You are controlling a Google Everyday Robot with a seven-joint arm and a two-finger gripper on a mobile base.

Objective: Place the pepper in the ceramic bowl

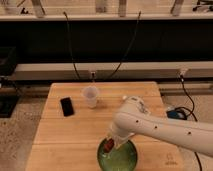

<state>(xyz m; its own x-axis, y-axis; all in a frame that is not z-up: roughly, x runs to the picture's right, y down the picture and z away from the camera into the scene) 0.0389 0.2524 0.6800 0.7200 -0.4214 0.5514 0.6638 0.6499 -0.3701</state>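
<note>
Claw over near rim of ceramic bowl on worktop, gripping red pepper; plastic cup behind.

A wooden counter carries a translucent cup and, just left of it, a black phone lying flat. Two black cables hang behind, meeting near a wall outlet. The jaws hang low over the green bowl.
</note>
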